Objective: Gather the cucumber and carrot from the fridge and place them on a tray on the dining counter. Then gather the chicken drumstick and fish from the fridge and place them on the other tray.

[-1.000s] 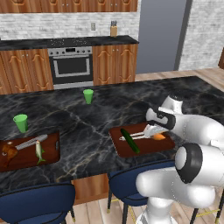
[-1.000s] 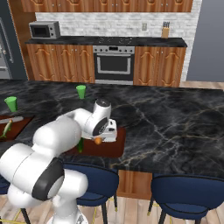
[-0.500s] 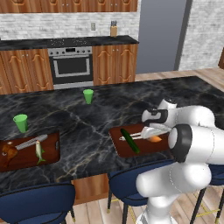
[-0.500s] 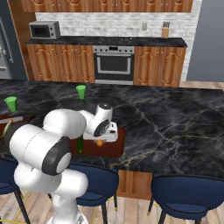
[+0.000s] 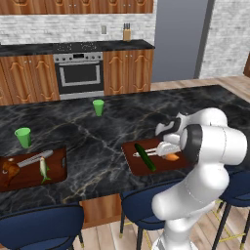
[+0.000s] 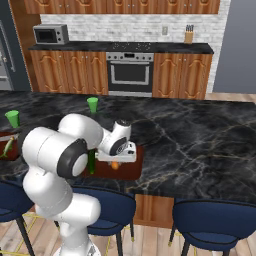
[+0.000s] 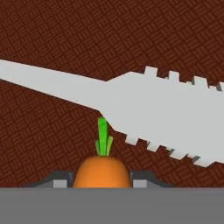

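The carrot [image 7: 103,170] lies on the dark brown tray [image 7: 52,35], its green stalk pointing away from the hand. My gripper [image 7: 103,180] is shut on it, with a fingertip against each side. In the left base view my gripper [image 5: 168,150] is low over the right tray [image 5: 130,158], where the carrot [image 5: 172,157] rests beside the cucumber [image 5: 145,156]. The left tray [image 5: 59,171] holds the chicken drumstick [image 5: 9,168] and the fish [image 5: 43,168]. From the right base view the carrot [image 6: 115,165] peeks out under my hand and the cucumber [image 6: 92,161] is half hidden by the arm.
A pale grey serrated utensil [image 7: 144,105] lies across the tray just beyond the carrot, and another [image 5: 33,158] lies on the left tray. Two green cups [image 5: 98,107] [image 5: 22,137] stand on the black marble counter [image 5: 88,132]. Blue stools [image 5: 39,227] line its near edge.
The arm's upper links have swung in closer over the counter's edge. The hand has stayed low over the right tray, shifting slightly left with the carrot.
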You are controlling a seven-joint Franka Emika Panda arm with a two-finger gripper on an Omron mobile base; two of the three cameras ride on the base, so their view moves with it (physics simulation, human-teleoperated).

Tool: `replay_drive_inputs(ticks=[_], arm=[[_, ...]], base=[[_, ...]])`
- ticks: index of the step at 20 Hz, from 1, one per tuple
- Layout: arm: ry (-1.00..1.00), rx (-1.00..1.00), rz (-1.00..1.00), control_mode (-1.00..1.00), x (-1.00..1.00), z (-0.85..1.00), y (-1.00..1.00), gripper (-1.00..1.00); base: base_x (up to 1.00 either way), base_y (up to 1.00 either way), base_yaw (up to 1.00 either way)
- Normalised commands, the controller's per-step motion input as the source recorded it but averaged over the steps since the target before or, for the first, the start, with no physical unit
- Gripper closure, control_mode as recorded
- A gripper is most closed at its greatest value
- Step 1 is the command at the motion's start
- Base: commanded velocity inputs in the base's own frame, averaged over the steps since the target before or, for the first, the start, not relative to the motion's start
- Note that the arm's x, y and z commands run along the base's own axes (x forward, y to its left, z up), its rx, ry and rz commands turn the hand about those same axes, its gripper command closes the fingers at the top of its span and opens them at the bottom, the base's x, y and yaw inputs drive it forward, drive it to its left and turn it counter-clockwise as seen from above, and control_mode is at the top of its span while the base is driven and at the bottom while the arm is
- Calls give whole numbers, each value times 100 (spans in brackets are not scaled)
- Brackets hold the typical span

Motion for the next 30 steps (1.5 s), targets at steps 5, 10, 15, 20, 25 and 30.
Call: replay_drive_inputs(ticks=[5, 10, 15, 20, 25, 30], arm=[[1, 0, -1, -100, -5, -9, 0, -100], [0, 0, -6, -100, -12, 19, 0, -100], [0, 0, -8, -100, -22, 49, 1, -100], [-2, 0, -9, -100, -58, 61, -1, -100], [-12, 0, -7, -100, -91, 73, -3, -100], [-17, 0, -6, -100, -100, 80, 0, -100]], base=[[0, 0, 0], [0, 0, 0], [0, 0, 0], [0, 0, 0], [0, 0, 0], [0, 0, 0]])
